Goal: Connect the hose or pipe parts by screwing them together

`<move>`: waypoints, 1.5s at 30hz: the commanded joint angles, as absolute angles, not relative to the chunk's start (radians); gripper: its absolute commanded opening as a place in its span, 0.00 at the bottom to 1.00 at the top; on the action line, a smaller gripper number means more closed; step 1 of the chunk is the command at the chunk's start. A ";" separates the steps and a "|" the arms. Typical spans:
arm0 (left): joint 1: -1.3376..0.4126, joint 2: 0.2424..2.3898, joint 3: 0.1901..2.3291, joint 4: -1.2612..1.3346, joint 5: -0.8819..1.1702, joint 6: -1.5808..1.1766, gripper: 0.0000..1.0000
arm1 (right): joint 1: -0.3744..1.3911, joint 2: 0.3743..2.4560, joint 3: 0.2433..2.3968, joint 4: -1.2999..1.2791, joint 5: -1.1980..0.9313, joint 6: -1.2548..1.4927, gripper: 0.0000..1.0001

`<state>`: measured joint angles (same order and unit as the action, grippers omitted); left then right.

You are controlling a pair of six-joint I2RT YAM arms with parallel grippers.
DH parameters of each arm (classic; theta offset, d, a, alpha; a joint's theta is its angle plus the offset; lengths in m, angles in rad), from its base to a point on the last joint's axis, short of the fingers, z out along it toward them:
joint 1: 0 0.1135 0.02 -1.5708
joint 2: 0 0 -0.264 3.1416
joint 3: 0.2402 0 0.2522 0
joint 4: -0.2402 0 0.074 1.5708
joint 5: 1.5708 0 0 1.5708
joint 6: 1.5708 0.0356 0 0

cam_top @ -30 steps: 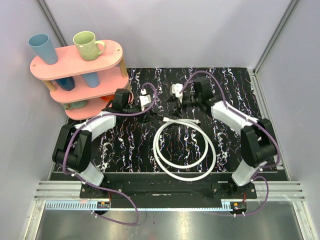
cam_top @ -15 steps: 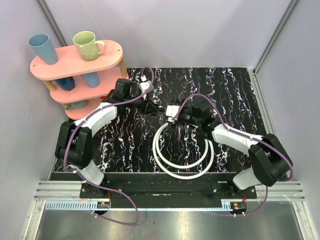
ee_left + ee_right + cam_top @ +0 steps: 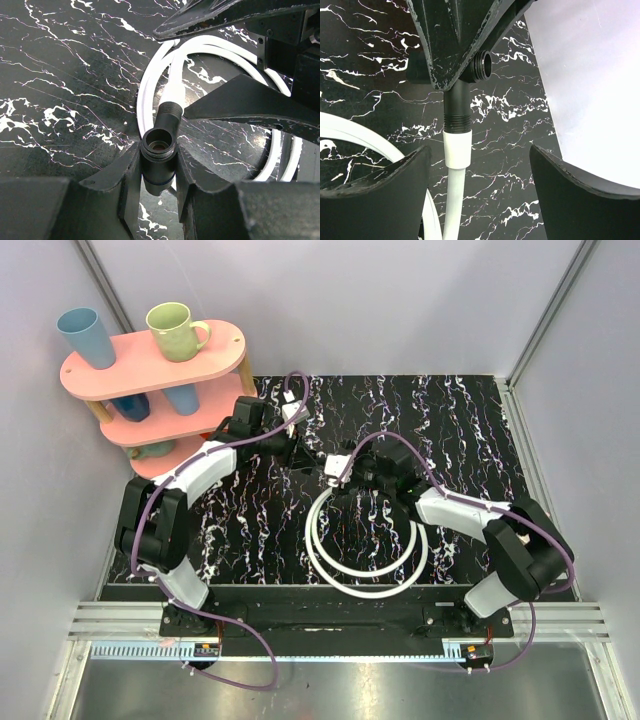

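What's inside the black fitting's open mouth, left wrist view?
The black fitting shows a dark stepped bore, pale patch at bottom. Deeper is hidden; left end effector covers its sides.

Coiled hose point(image 3: 311, 540) laid on worktop point(image 3: 470, 420), lower centre of frame; shelf point(image 3: 150, 370) placed upper left, cups point(image 3: 175, 332) set on it.
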<state>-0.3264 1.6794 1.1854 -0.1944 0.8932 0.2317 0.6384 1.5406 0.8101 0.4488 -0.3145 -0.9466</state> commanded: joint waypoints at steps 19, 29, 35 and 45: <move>-0.318 1.707 1.275 -0.175 0.931 0.186 0.00 | 0.657 1.661 0.861 0.581 -0.344 -0.914 0.66; -0.318 1.706 1.263 -0.173 1.008 0.187 0.00 | 0.657 1.680 0.896 0.576 -0.400 -0.899 0.00; -0.321 1.635 1.174 -0.167 1.113 0.408 0.00 | 0.620 1.660 1.020 0.317 -0.578 -0.931 0.00; -0.336 1.575 1.111 -0.192 1.244 0.897 0.00 | 0.506 1.842 1.583 -0.510 -1.029 -1.142 0.00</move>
<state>-0.2951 1.5658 1.0904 -0.1459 1.0599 0.6800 0.5320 1.7733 1.3254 -0.2283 -0.7906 -0.9787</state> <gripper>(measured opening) 0.322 0.202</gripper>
